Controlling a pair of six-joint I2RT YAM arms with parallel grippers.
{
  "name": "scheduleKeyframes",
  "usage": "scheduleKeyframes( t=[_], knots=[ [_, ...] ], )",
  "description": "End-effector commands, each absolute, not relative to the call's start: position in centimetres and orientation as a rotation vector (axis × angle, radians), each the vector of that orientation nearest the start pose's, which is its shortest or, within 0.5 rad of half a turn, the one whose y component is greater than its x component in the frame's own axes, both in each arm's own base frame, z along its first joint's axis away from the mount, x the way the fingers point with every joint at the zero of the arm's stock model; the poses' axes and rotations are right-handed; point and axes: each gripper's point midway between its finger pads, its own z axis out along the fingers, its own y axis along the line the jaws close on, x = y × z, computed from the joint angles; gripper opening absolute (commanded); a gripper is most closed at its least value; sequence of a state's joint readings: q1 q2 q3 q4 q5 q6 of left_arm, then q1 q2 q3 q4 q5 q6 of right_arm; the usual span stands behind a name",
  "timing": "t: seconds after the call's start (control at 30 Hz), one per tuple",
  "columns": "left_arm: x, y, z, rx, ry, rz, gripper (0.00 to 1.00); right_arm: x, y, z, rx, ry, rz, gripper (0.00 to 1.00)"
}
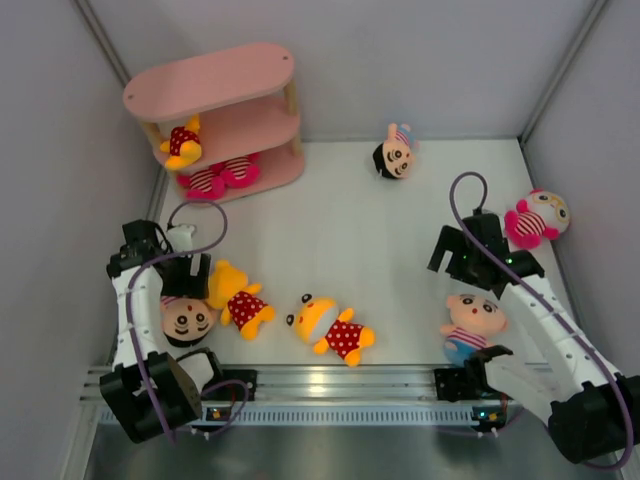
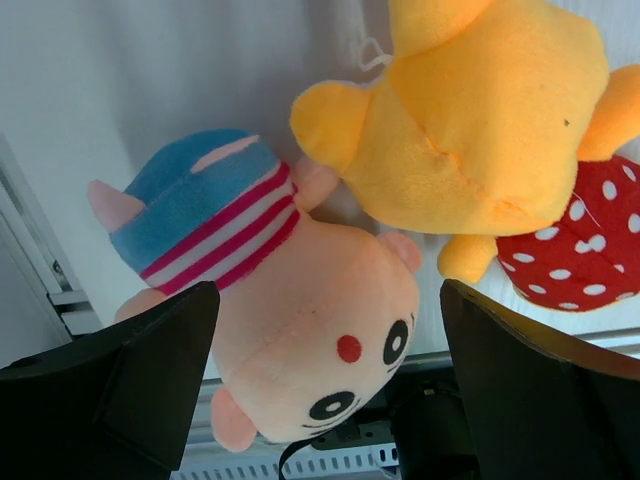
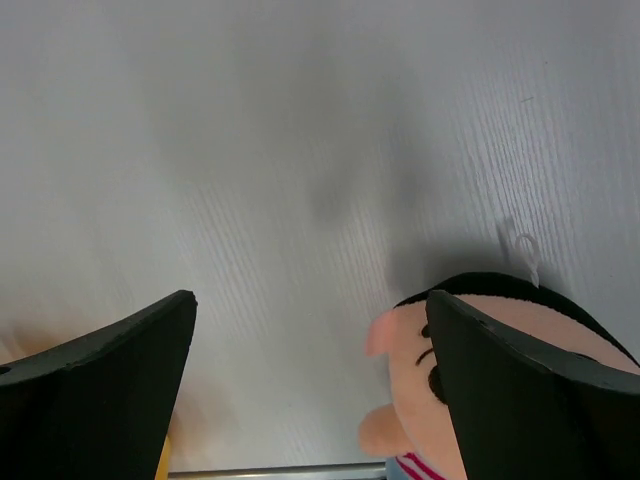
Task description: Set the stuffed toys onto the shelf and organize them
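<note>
Jaws gape wide on both sides, left pair straddling boy doll [image 2: 310,330].

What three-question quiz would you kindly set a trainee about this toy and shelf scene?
1. True or false: the top board of the shelf is bare.
2. How many stuffed toys lie on the table, off the shelf?
3. In the left wrist view, which toy lies under the open left gripper? A. a boy doll B. a pink doll C. none, only bare table
Key: 1 true; 2 six; 3 A.
</note>
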State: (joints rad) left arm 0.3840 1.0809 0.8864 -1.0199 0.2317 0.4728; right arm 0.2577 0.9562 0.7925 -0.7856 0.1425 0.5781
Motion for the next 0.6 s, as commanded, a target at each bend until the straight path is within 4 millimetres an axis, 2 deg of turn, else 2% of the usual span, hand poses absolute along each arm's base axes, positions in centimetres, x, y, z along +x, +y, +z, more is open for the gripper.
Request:
scheduleKeyframes(
  t=[0.0,0.07,0.13,0.17,0.23,0.27,0.3,0.33,0.43,0.47,0.53,0.57],
  knots=[
    [21.5,7.5,13.3,0.055,2.611,0.07,0.98,25.3,6.7,14.7,0.37,2.376,0.229,0.99],
    [22.3,9.2,15.0,-0.02,2.565,0.189,0.98,27.2,7.2,17.1,0.319,2.288,0.264,0.99],
    [22.7,9.7,15.8,-0.054,2.551,0.217,0.98,29.2,8.2,19.3,0.271,2.208,0.316,1.0],
    [22.8,9.8,16.1,-0.08,2.541,0.218,0.98,31.5,8.9,21.3,0.245,2.14,0.344,0.99],
    [23.2,9.5,16.1,-0.063,2.54,0.189,0.98,34.0,9.6,23.0,0.242,2.102,0.357,0.99],
    [23.3,9.3,15.9,-0.048,2.545,0.172,0.98,36.9,10.1,24.1,0.237,2.096,0.345,0.99],
    [23.4,9.1,15.9,-0.041,2.546,0.154,0.98,38.4,10.4,24.6,0.234,2.097,0.337,1.0],
    [23.6,9.1,15.8,-0.038,2.553,0.143,0.98,41.5,11.2,25.2,0.215,2.103,0.327,1.0],
    [23.9,9.1,15.8,-0.037,2.558,0.136,0.98,45.9,12.4,25.3,0.193,2.11,0.323,0.99],
    [24.0,9.1,15.8,-0.035,2.557,0.129,0.98,48.4,12.9,25.2,0.19,2.104,0.315,0.99],
    [24.2,9.0,16.0,-0.018,2.55,0.122,0.98,51.2,13.1,24.7,0.198,2.086,0.291,0.99],
    [24.3,9.1,16.0,-0.014,2.551,0.127,0.98,53.5,13.7,23.8,0.186,2.086,0.281,0.99]
  ],
)
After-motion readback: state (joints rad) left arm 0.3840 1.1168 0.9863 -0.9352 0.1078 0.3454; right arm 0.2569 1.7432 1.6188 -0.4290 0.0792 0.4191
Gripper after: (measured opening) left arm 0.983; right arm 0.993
